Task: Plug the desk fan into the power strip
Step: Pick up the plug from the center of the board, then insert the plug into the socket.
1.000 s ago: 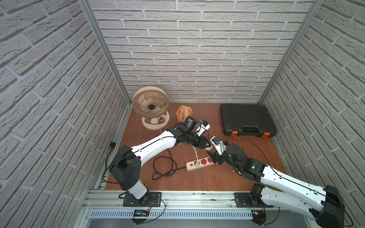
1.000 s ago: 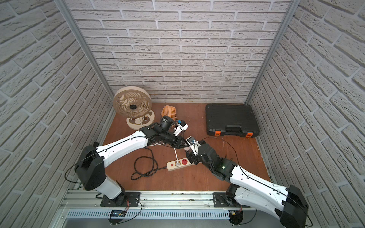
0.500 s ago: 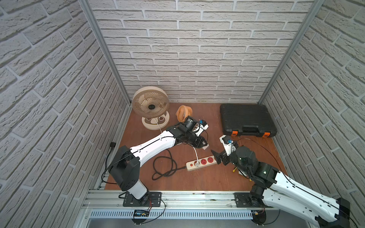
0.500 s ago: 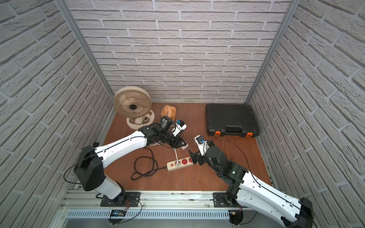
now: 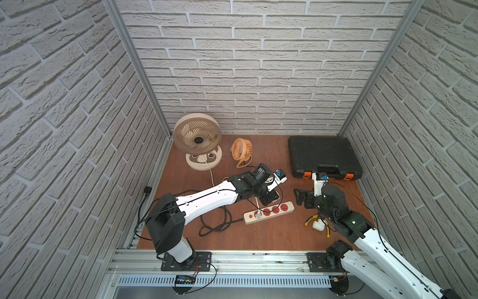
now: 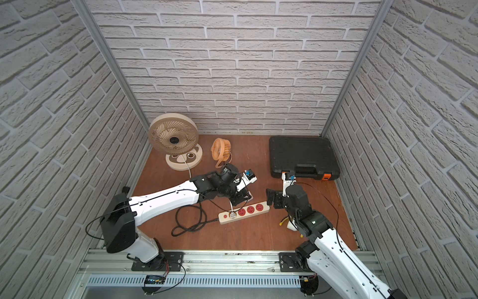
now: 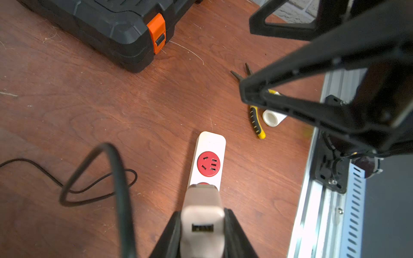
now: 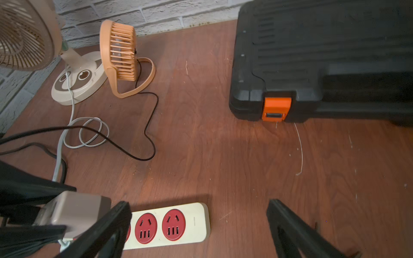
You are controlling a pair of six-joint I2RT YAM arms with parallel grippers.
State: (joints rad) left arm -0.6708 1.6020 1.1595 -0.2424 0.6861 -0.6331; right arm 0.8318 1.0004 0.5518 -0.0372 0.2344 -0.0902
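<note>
Since 1 second ago, our right gripper point(image 5: 298, 198) has backed off the beige plug in our left gripper, which it was touching then. Now it hangs near the power strip's far end, off to the right. Its jaws stand open and hold nothing; in the right wrist view we see bare wooden floor point(image 8: 223, 156) between its 2 black fingers point(image 8: 116, 219).

We find the strip about where it lay before: flat on the floor near the middle, slanted, between our 2 grippers. Our left gripper point(image 7: 202, 213) is near the strip's middle sockets. Its fingers are closed on both sides of the beige plug point(image 7: 202, 225), which is held in the air above the strip; another, white plug sits at the first of the 4 red sockets, next to the small red button point(image 5: 250, 216). We cannot tell whether the white plug is pushed fully home. 3 red sockets show beyond it.

A white cable point(image 8: 72, 111) leads from the white plug back to the desk fan point(image 5: 198, 137), which stands upright in the back left corner on its round base. The strip's thick black cord point(image 5: 219, 222) loops on the floor beneath our left arm. A small orange fan point(image 5: 241, 149) stands just beside the desk fan, and a closed black tool case point(image 5: 323, 158) lies at the back right. Yellow-handled pliers point(image 7: 256, 120) and a small white cylinder point(image 7: 273, 118) lie close together beneath our right arm.
</note>
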